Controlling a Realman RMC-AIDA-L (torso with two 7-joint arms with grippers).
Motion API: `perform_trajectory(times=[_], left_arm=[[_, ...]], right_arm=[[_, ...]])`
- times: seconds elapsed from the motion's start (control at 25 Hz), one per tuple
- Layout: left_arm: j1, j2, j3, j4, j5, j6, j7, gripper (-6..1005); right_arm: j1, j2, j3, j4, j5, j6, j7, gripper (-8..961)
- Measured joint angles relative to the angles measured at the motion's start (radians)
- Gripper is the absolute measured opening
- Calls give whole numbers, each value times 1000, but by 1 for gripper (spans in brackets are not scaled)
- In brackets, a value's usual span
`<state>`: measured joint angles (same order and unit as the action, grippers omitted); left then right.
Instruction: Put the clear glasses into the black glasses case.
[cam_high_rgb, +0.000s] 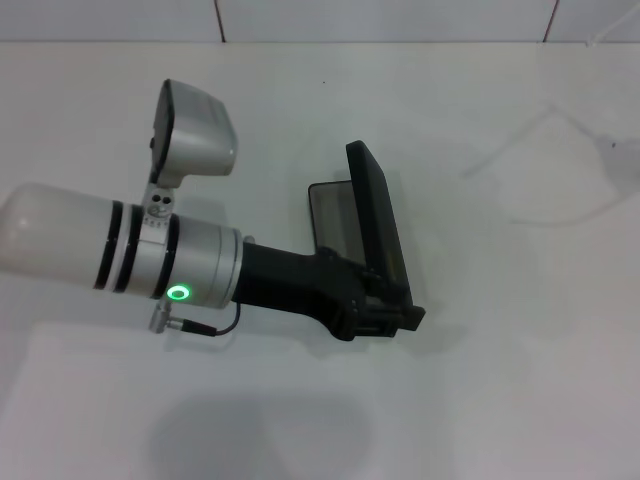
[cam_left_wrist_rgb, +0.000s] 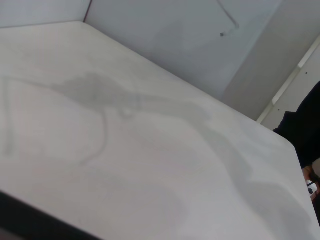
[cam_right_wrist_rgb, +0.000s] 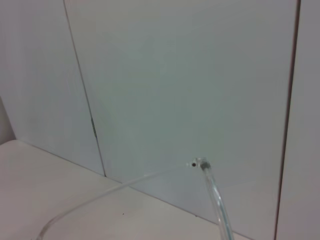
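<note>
The black glasses case (cam_high_rgb: 378, 215) stands open at the table's middle, its lid raised on edge beside the grey-lined base (cam_high_rgb: 333, 215). My left gripper (cam_high_rgb: 385, 318) reaches in from the left and is part open at the near end of the case at the lid. A dark strip of the case (cam_left_wrist_rgb: 30, 220) edges the left wrist view. The clear glasses (cam_high_rgb: 575, 165) show faintly at the far right, off the table, to the right of the case. The right wrist view shows a thin clear arm and hinge of the glasses (cam_right_wrist_rgb: 212, 187) close up against the wall. My right gripper is out of view.
The white table (cam_high_rgb: 500, 380) spreads all around the case. A white panelled wall (cam_high_rgb: 400, 20) runs along the table's far edge. The glasses cast a faint shadow (cam_left_wrist_rgb: 100, 95) on the table surface.
</note>
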<state>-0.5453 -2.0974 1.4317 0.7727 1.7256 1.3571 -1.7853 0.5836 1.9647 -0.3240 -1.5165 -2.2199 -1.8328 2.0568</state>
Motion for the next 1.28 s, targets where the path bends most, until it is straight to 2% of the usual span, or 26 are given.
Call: perform_trajectory(times=[0.4,1.0,1.28], left_arm=[[-32,-3,93,-13,-56,-62,10,378],[-45,-3,125,-14,-120,-106,12,378],[-86,-4,164,-50,-165,-115,12,379]], right_arm=[[-16,0,23,23,23,0,-24,52],[-22,4,28,33,43,-2,-31,51],[-39,6,28,33,62,-2,-31,51]])
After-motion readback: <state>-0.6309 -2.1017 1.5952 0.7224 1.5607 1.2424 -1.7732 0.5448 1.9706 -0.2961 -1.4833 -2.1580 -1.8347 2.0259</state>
